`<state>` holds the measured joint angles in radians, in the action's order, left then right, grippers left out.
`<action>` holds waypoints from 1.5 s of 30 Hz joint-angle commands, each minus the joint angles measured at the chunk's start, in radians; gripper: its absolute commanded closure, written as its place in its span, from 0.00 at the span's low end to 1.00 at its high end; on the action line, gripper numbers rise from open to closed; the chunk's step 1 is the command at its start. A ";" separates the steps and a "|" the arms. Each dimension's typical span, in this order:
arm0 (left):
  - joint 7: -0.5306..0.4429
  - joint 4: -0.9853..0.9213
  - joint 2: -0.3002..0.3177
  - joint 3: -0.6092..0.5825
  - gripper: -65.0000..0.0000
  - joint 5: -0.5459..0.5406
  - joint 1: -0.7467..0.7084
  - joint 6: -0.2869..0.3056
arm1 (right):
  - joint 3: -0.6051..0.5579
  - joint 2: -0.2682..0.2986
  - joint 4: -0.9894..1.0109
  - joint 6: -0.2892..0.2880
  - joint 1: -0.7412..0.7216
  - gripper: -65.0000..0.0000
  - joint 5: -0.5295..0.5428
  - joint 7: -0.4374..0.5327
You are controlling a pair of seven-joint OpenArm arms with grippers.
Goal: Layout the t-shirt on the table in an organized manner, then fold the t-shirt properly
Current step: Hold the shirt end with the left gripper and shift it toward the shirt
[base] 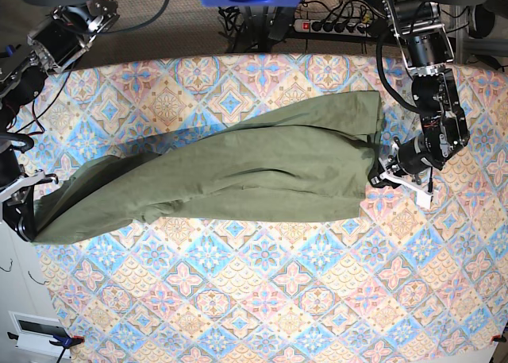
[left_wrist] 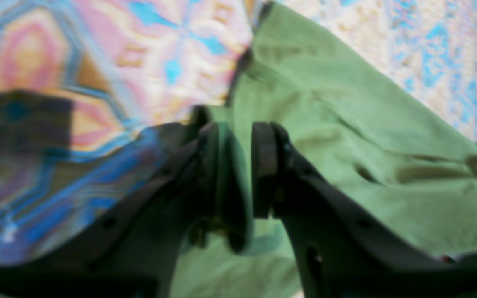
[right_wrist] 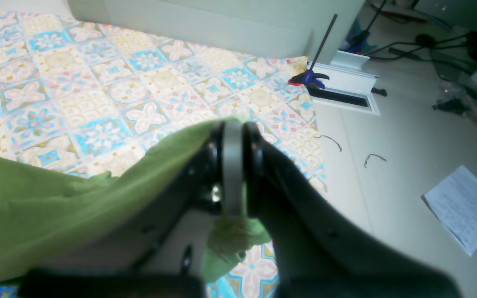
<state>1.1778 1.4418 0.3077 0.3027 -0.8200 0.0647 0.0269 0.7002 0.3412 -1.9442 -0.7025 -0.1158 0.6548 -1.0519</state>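
The olive-green t-shirt [base: 238, 172] lies stretched as a long wrinkled band across the patterned table [base: 278, 299], from its left edge to the right of centre. My left gripper [base: 386, 172] sits at the shirt's right end. In the left wrist view its jaws [left_wrist: 242, 165] stand slightly apart, with a fold of the t-shirt [left_wrist: 346, 124] still lying against one finger. My right gripper [base: 20, 220] is at the table's left edge. In the right wrist view it [right_wrist: 233, 174] is shut on a bunch of the t-shirt [right_wrist: 56, 207], held above the table [right_wrist: 77, 82].
A blue clamp [right_wrist: 309, 78] grips the table's edge near my right gripper. Beyond that edge is bare floor with a white vent [right_wrist: 346, 93], a sheet of paper [right_wrist: 462, 207] and cables. A power strip [base: 333, 25] and more cables lie behind the table's far edge.
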 commanded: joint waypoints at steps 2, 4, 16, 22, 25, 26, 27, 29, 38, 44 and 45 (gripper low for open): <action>-0.012 0.018 0.011 0.003 0.78 -0.015 0.019 0.006 | 0.003 0.022 -0.014 0.004 -0.014 0.99 0.016 0.031; -0.016 0.015 0.008 0.002 0.78 -0.014 0.019 0.006 | 0.003 0.022 -0.014 0.004 -0.014 0.99 0.016 0.031; -0.020 -0.212 -0.103 0.000 0.60 0.026 0.200 0.005 | 0.002 0.022 -0.014 0.004 -0.014 0.99 0.018 0.031; -0.020 -0.226 -0.107 0.002 0.40 0.024 0.209 0.005 | 0.002 0.022 -0.014 0.004 -0.014 0.99 0.018 0.031; -0.020 -0.226 -0.103 0.008 0.40 0.024 0.209 0.005 | 0.002 0.022 -0.014 0.004 -0.014 0.99 0.018 0.031; -0.020 -0.223 -0.092 0.010 0.40 0.024 0.209 0.005 | 0.002 0.022 -0.014 0.004 -0.014 0.99 0.018 0.031; -0.020 -0.210 -0.078 0.010 0.40 0.024 0.208 0.005 | 0.002 0.022 -0.014 0.004 -0.014 0.99 0.018 0.031; -0.020 -0.174 -0.071 0.010 0.40 0.024 0.202 0.005 | 0.002 0.022 -0.014 0.004 -0.014 0.99 0.018 0.031; -0.054 -0.137 -0.040 0.000 0.40 0.027 0.182 0.001 | 0.002 0.022 -0.014 0.004 -0.014 0.99 0.018 0.031; -0.082 -0.200 -0.068 -0.038 0.40 0.110 0.185 0.001 | 0.002 0.022 -0.014 0.004 -0.014 0.99 0.016 0.031; -0.083 -0.203 -0.069 -0.038 0.40 0.113 0.185 0.003 | 0.002 0.022 -0.014 0.004 -0.014 0.99 0.016 0.031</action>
<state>1.1091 1.2228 0.2207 0.2604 -0.6952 0.2237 0.0235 0.6983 0.3412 -1.9442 -0.7025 -0.1135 0.6556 -1.0519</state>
